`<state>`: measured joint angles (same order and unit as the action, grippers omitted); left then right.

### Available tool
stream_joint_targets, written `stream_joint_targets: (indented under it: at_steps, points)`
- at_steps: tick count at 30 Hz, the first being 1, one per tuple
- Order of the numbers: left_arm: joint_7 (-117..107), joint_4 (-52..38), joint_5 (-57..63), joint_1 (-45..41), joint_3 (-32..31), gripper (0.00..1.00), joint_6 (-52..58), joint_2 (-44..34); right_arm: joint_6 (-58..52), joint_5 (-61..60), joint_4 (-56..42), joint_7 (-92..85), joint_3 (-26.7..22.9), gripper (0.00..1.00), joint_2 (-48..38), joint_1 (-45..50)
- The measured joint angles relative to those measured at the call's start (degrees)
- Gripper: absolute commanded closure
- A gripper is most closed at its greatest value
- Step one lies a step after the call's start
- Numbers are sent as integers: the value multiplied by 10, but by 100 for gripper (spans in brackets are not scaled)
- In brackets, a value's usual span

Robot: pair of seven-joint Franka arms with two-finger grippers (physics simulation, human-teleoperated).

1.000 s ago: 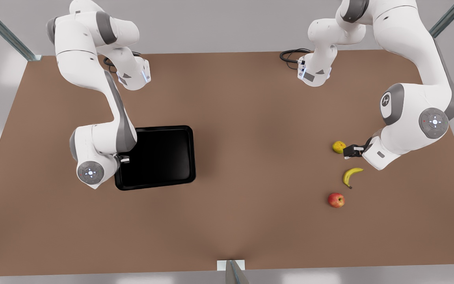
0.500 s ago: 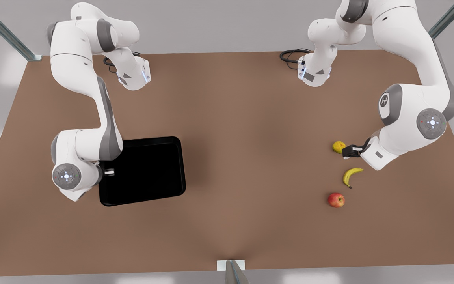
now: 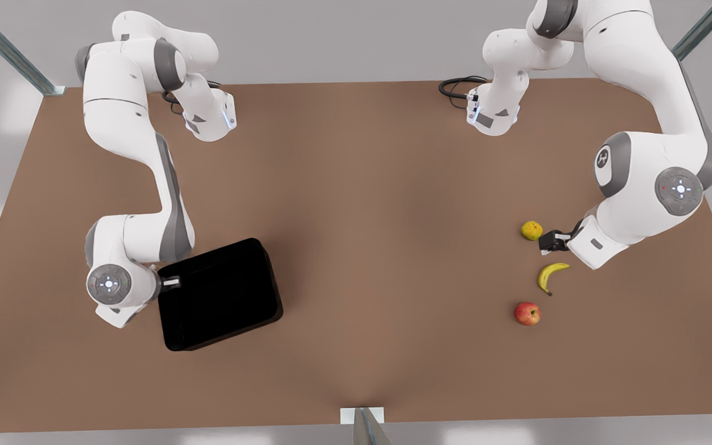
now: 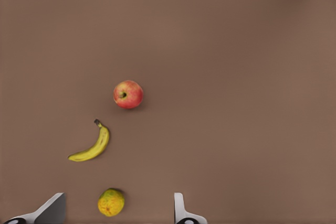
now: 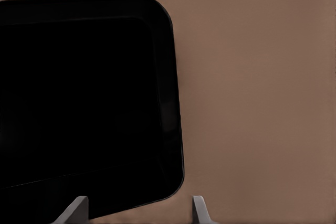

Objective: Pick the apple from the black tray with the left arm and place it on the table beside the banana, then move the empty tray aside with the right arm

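Black tray (image 3: 220, 293): empty, on the table (image 3: 381, 204) at the front view's near left, skewed to the table's edges.

Right hand (image 3: 172, 282): at the tray's left rim. In the right wrist view its fingers (image 5: 77, 209) stand apart, the tray's rounded corner just ahead of them; whether they touch the rim I cannot tell.

Apple (image 3: 527, 313): on the table at the front view's right, just near of the banana (image 3: 551, 276), not touching it. A yellow-green bumpy fruit (image 3: 531, 230) lies beyond the banana.

Left hand (image 3: 549, 241): waits beside the bumpy fruit, open, holding nothing.

Step in hand, as I judge it: apple not yet placed; the tray move is under way. The next move calls for confirming the tray sits clear of the centre, then lifting the right hand off.
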<state>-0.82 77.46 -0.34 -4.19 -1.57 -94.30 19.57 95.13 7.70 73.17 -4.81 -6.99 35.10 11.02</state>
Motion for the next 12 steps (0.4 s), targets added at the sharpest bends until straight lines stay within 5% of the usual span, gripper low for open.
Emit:
stream_joint_targets:
  at_steps: [6,12]
  points:
    - [5,0,2,-1,0,0,-2,0,-71,-47,0,-3,13,0,-145,14]
    - [8,0,2,-1,0,0,-3,0,-139,-65,1,1,13,0,-162,15]
